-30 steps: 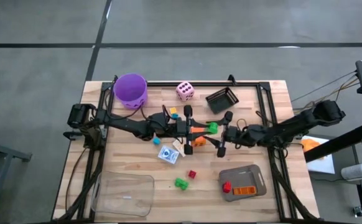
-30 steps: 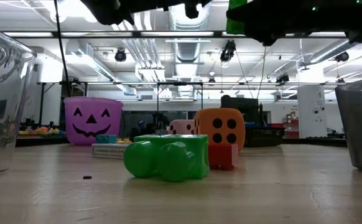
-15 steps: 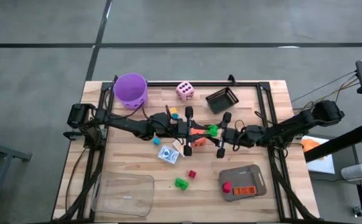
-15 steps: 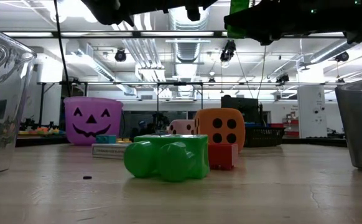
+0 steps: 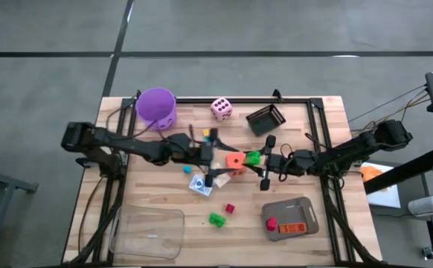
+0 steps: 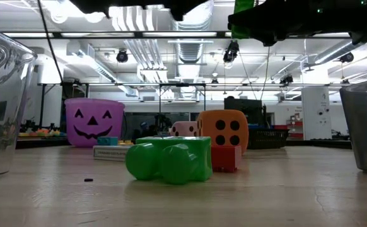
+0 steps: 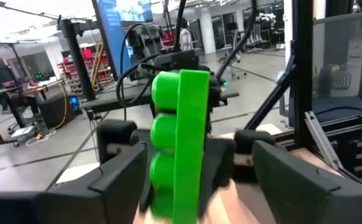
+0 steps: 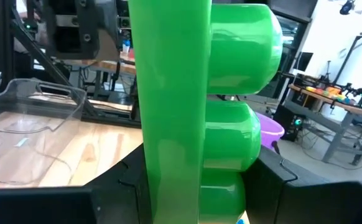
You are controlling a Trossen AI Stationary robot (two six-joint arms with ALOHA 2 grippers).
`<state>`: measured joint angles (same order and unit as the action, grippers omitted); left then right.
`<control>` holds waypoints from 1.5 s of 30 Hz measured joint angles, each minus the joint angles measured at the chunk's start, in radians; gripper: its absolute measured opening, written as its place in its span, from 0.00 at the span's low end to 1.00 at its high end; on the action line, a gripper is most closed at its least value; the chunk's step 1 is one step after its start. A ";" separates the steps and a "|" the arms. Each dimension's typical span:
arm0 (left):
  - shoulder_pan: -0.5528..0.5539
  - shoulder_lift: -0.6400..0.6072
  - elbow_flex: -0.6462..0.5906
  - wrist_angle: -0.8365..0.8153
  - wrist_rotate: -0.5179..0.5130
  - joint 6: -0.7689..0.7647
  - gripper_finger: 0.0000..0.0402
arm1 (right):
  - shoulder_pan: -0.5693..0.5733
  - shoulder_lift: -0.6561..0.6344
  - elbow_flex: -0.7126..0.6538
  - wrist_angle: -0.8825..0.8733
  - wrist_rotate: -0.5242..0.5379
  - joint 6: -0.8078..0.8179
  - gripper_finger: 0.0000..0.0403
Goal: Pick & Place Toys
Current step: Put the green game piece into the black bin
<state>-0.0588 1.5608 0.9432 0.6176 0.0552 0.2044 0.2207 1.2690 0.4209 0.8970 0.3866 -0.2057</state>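
A green brick hangs in the air over the table's middle with my right gripper shut on it. It fills the right wrist view and shows at the low view's top. My left gripper stands open a little to the brick's left and touches nothing. In the left wrist view the brick is just ahead of its fingers. An orange die rests on the table between the two grippers. My right gripper pinches the green brick between its two fingers, one on the flat side and one on the studded side. The fingers come level from the table's right. The brick stands upright in the hold, lifted clear of the table.
Purple bucket, pink die and black basket stand at the back. A card pack, a red brick and a second green brick lie nearer. Grey tray near right, clear container near left.
My left gripper has let go of the green brick and drawn back toward the table's left edge. The brick stays where it was, in the air in my right gripper, which has kept its place.
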 joint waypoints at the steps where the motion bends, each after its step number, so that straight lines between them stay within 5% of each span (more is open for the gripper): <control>1: 0.000 -0.035 -0.037 0.000 -0.009 -0.004 0.74 | 0.000 0.000 0.000 0.000 -0.012 0.004 0.41; 14: 0.002 -0.367 -0.482 0.013 -0.229 -0.151 0.76 | 0.009 0.019 -0.019 -0.130 -0.208 0.138 0.41; 18: 0.002 -0.375 -0.525 0.017 -0.247 -0.165 0.76 | 0.057 -0.038 0.055 -0.428 -0.224 0.240 0.41; 22: 0.002 -0.375 -0.526 0.009 -0.251 -0.176 0.76 | 0.146 -0.076 0.230 -0.919 -0.224 0.359 0.41; 30: 0.002 -0.372 -0.526 -0.003 -0.251 -0.171 0.76 | 0.330 0.005 0.514 -1.589 -0.223 0.667 0.41; 45: 0.002 -0.372 -0.526 -0.018 -0.251 -0.179 0.76 | 0.555 0.104 0.523 -1.727 -0.254 1.047 0.41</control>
<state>-0.0570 1.1885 0.4171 0.5999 -0.1953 0.0255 0.7753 1.3725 0.9443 -0.8296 0.1327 0.8410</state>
